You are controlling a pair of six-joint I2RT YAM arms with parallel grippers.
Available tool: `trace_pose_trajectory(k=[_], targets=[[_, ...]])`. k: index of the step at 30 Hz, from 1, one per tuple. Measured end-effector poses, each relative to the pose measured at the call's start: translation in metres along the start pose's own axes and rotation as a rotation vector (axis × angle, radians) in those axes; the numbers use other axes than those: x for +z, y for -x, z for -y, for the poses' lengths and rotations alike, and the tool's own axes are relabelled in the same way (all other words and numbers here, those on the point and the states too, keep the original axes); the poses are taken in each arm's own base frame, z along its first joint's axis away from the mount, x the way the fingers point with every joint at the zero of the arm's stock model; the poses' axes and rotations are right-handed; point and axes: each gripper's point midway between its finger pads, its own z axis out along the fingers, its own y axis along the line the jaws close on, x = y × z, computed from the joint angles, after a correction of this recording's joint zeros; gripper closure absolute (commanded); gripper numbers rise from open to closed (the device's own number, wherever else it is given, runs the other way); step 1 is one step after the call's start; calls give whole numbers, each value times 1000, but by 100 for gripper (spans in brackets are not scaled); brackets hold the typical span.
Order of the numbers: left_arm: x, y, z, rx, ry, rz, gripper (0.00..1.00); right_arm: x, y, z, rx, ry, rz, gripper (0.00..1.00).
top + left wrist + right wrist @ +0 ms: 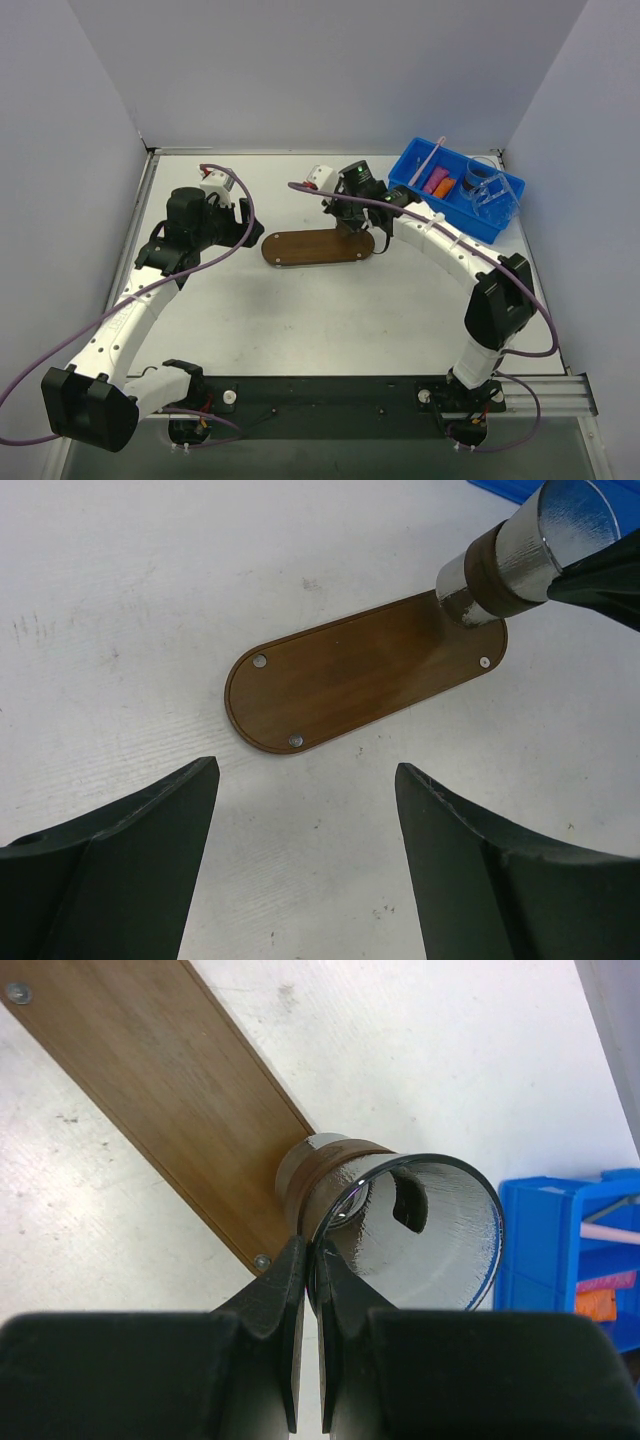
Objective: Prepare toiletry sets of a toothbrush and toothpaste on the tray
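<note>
White counter (330, 310) carries your dark wooden tray (315, 247), with the blue bin (480, 228) beyond its right end. There the right pincer (310, 1260) clamps the rim of a tilted clear cup (420, 1230), likely to stand it as a holder; you can't tell whether its base touches. Your left pincer (303, 770) hangs wide open, empty, near the tray's left end. Both toothpaste (440, 184) tubes and the toothbrush (427, 160) lie in the bin, too small for detail.

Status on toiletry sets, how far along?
Done: nothing; the tray holds no set. In hand: right gripper shut on the clear cup rim, at the tray's end; left gripper open, empty. Left: toothbrush, magenta tube, orange tube, all in blue bin.
</note>
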Motion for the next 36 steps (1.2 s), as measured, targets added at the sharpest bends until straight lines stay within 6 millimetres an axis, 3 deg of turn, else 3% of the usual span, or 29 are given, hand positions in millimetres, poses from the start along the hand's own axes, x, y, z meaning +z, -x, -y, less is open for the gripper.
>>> trace_pose_trajectory(k=[10, 18, 28, 36], targets=[[0, 0, 2, -2, -12, -2, 18, 4, 16, -40, -79, 130, 61, 100], [2, 2, 27, -132, -127, -5, 21, 10, -4, -90, -195, 251, 42, 100], [20, -22, 57, -320, -286, -149, 22, -38, -1, -118, -288, 281, 144, 100], [16, -40, 89, -356, -416, -262, 22, -51, -3, -141, -375, 316, 165, 100]])
